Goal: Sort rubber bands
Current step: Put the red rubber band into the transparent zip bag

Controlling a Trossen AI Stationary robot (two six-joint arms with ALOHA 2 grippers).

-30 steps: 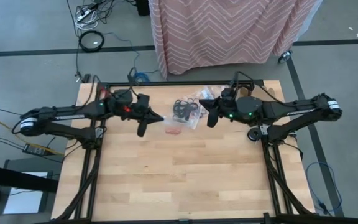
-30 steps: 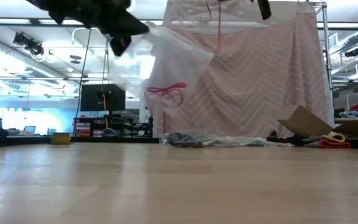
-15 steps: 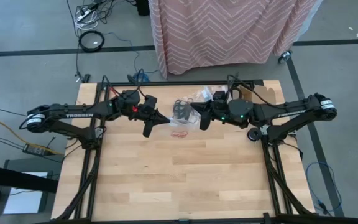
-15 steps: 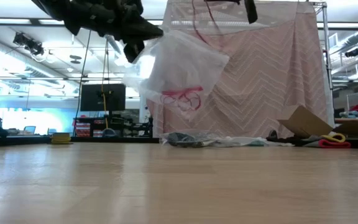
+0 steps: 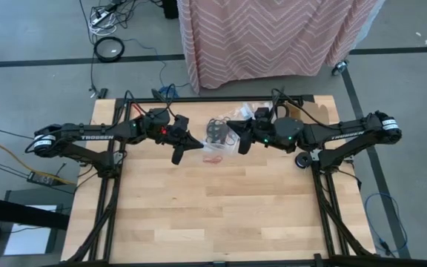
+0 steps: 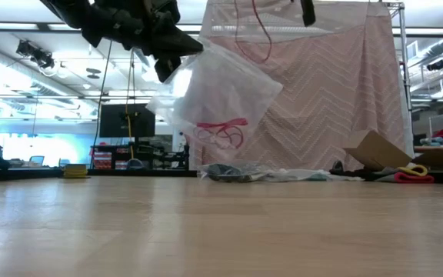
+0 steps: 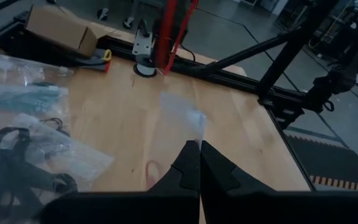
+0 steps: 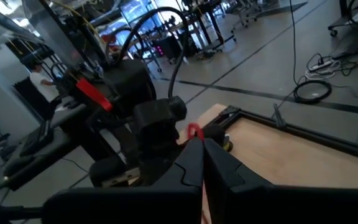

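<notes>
My left gripper (image 5: 191, 145) (image 7: 199, 148) is raised over the table's far middle, shut on a clear plastic bag (image 6: 223, 88). A few red rubber bands (image 6: 223, 134) (image 5: 213, 157) lie in the bag's bottom. My right gripper (image 5: 241, 142) (image 8: 201, 149) hovers close to its right, shut on a red rubber band (image 6: 257, 35) (image 7: 169, 31) that hangs from it. More bags with black bands (image 5: 219, 130) and teal bands (image 7: 27, 99) lie on the table behind, at its far edge. My left gripper pinches the clear bag by a bunched bit of film at its upper edge (image 7: 190, 122), between the two fingertips. The bag is lifted clear of the table and hangs slack below the fingers (image 6: 169, 61), its red bands in the lowest corner. My right gripper holds the red rubber band (image 8: 193, 131) pinched at the fingertips. The band is off the table and hangs down as a long loop (image 6: 257, 35).
A heap of clear bags (image 6: 241, 172) lies at the far middle of the wooden table (image 5: 213, 215). A cardboard box (image 7: 58, 28) sits at the far right corner. A pink patterned cloth (image 5: 273, 37) hangs beyond the far edge. The table's near half is bare wood.
My left gripper moved a little toward the table's right, and the bag swung right with it and now hangs lower. My right gripper moved toward the table's left, closer to the bag, then held still with the red band dangling.
</notes>
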